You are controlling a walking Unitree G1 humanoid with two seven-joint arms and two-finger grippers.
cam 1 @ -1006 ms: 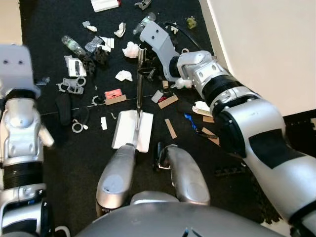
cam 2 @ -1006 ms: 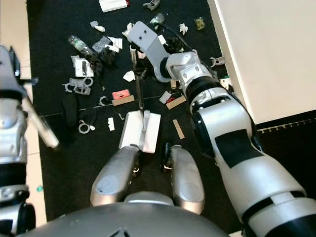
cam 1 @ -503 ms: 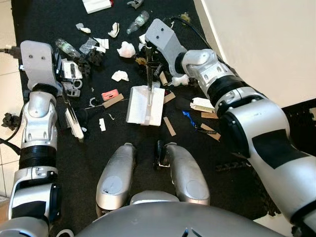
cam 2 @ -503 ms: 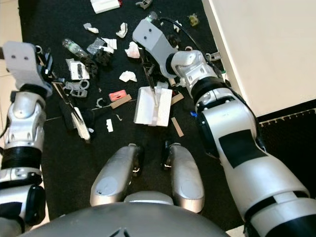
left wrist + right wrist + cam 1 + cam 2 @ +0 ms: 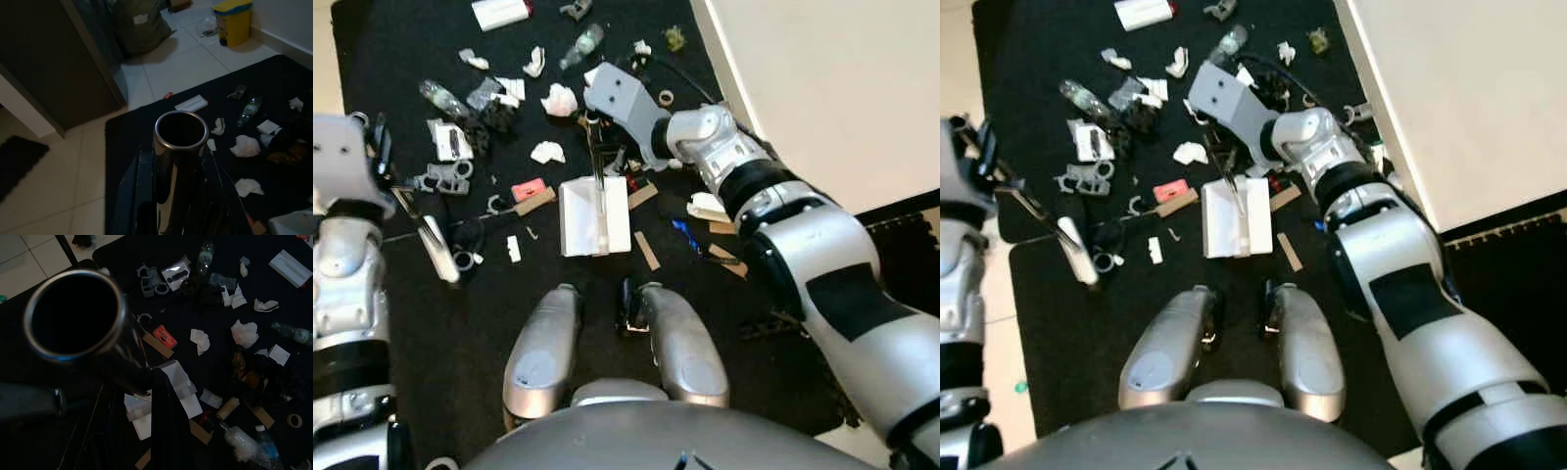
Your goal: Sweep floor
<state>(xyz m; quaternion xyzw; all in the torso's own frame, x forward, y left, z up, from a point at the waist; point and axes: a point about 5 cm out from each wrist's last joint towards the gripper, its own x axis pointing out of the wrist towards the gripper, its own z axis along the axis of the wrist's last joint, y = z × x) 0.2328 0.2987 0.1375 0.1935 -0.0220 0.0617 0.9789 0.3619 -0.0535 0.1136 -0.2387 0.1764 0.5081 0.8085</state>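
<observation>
We see the right pincer [image 5: 597,132] pinching the metal pole of one dustpan [image 5: 594,216], which rests on the black mat [image 5: 401,59] before our two feet. The left pincer [image 5: 178,196] clamps one broom handle [image 5: 180,132]. Several plastic bottles [image 5: 581,45] lie among scattered litter.

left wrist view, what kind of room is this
Probably a room in a home, staged for a sweeping trial. A black mat strewn with litter lies on pale floor tiles, with a yellow bin and a stuffed dark bag by the wall.
</observation>
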